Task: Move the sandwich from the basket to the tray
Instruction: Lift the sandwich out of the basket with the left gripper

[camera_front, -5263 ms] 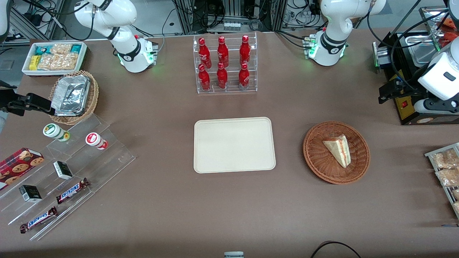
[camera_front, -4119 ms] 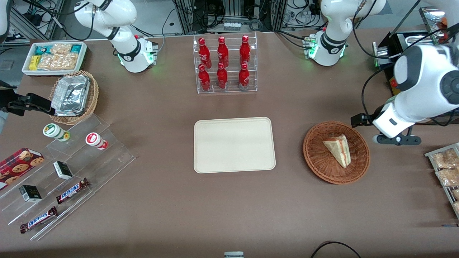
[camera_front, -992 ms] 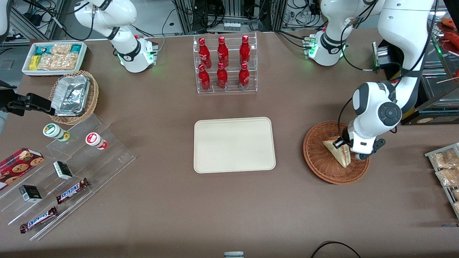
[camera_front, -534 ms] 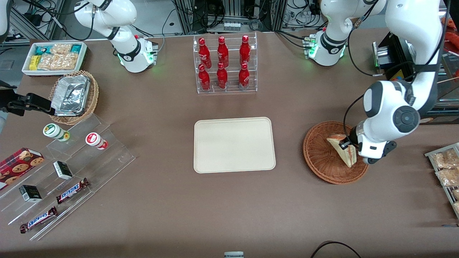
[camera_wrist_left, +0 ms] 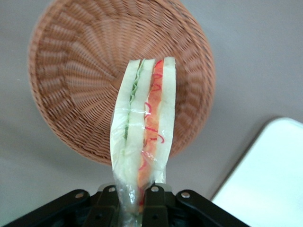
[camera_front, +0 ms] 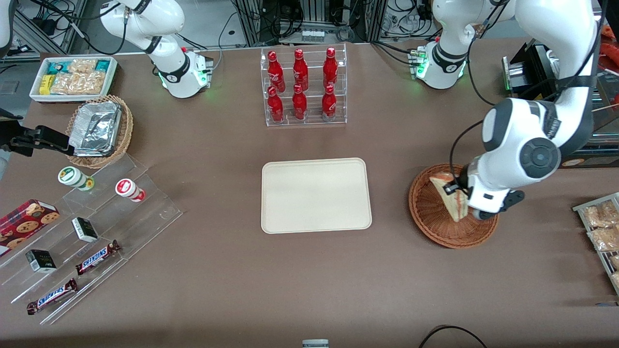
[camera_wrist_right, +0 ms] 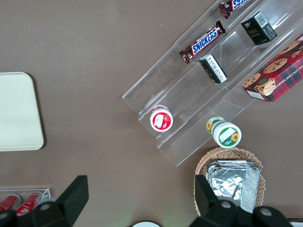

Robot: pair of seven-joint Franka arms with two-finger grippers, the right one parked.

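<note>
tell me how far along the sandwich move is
Done: the gripper has shut its jaws on the sandwich and lifted it off the basket. In hand: the sandwich hangs above the basket, wrapped in clear film. Left: carry it toward the parked arm's end, set it on the tray, which holds nothing yet, and release.

Front view overlooks the table; left wrist looks down, sharing the basket [camera_wrist_left: 57,94].

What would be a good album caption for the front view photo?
The left arm's end effector, shut on the wrapped sandwich, holds it above the wicker basket, beside the bare tray.
</note>
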